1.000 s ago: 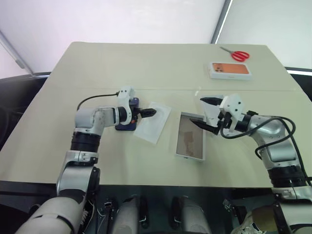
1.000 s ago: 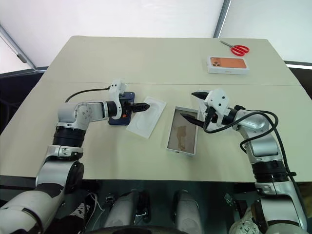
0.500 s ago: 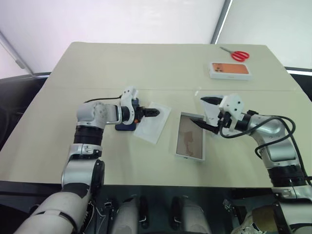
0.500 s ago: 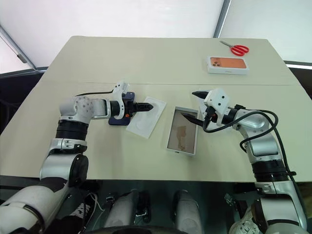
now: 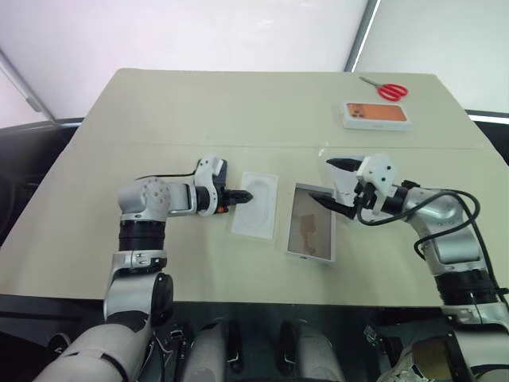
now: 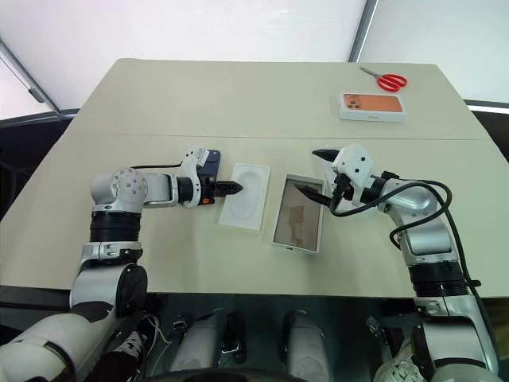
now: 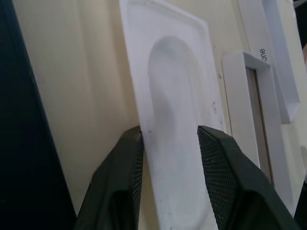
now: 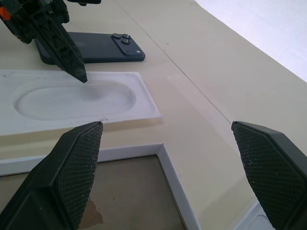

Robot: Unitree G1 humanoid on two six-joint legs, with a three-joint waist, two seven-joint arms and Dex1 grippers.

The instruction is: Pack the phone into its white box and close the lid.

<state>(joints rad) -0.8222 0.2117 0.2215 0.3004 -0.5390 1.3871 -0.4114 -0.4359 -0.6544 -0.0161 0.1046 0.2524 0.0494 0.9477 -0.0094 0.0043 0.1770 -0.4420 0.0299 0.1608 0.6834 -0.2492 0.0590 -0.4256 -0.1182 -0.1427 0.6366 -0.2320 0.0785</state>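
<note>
The dark navy phone (image 8: 91,48) lies flat on the table, just beyond my left gripper (image 5: 243,197). That gripper points right, its jaws partly apart. Its fingertips (image 7: 136,136) rest at the left edge of the thin white insert (image 5: 256,204) with the oval recess. To the insert's right lies the white box (image 6: 296,250), open, its brownish inside showing. Over the far end of the box hovers my right gripper (image 6: 312,172), wide open and holding nothing. The white lid (image 7: 282,72) lies beyond the box, partly hidden under that gripper.
A white box printed with an orange phone (image 5: 377,114) and red-handled scissors (image 5: 387,90) sit at the table's far right. A seam runs across the tabletop just beyond the phone.
My left gripper drew back along the insert's left edge and its fingers narrowed. The insert turned from skewed to nearly parallel with the box. The right arm stayed still.
</note>
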